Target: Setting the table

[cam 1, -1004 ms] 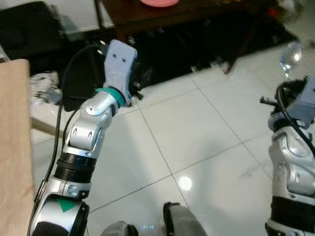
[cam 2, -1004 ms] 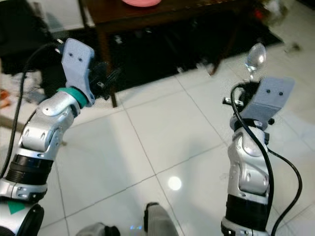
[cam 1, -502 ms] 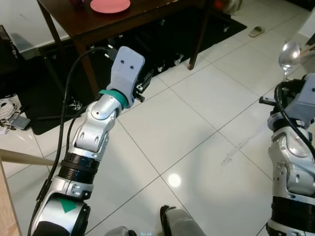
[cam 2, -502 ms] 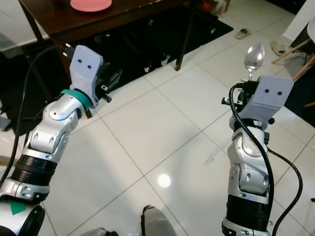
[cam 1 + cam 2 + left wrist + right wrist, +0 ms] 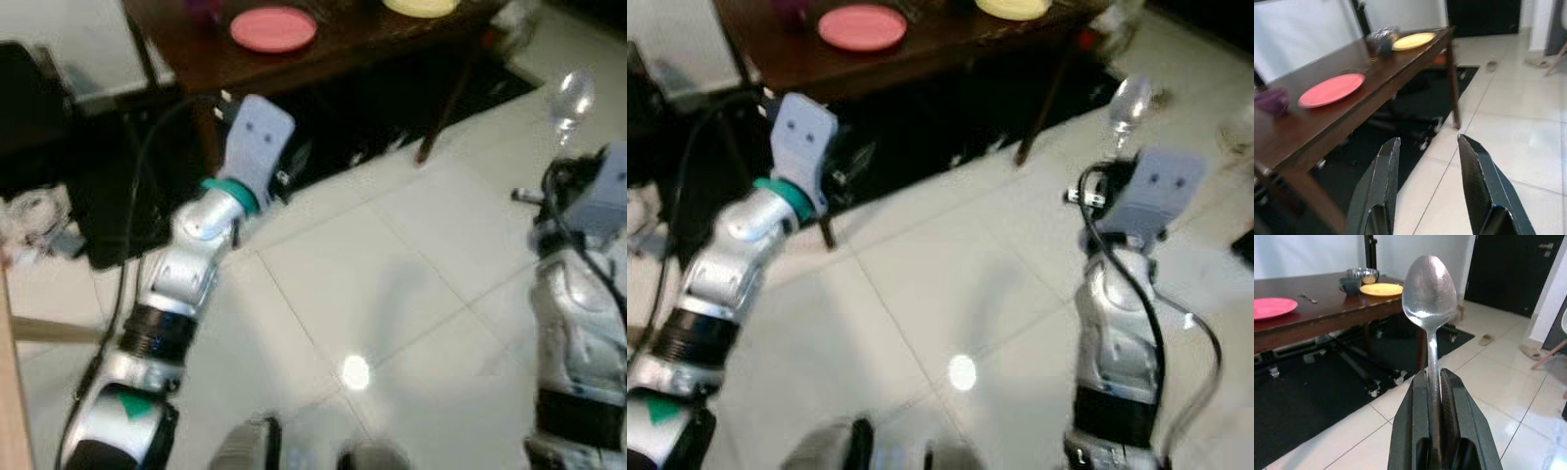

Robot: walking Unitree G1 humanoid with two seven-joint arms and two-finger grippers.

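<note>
Right gripper (image 5: 1434,382) is clamping the handle of a silver spoon (image 5: 1429,289), fingers pressed tight against it, bowl standing upright above the fingertips. Left gripper (image 5: 1426,147) is holding nothing, its two black fingers parted by a clear gap and pointing toward the table's near edge.

No brands, labels or legible writing anywhere.

Both arms are raised over a glossy white tiled floor (image 5: 392,274) that is reflecting a ceiling light. Ahead, a dark wooden table (image 5: 1347,117) is carrying a pink plate (image 5: 1331,89), a yellow plate (image 5: 1413,41), a dark cup (image 5: 1349,285) and a metal bowl (image 5: 1362,273) near the yellow plate, a small purple cup (image 5: 1271,100), and a fork (image 5: 1308,296) lying beside the pink plate. A black mat (image 5: 1303,401) is lying under the table. A dark door (image 5: 1511,269) is standing in the far wall, slippers (image 5: 1486,339) on the floor near it.
</note>
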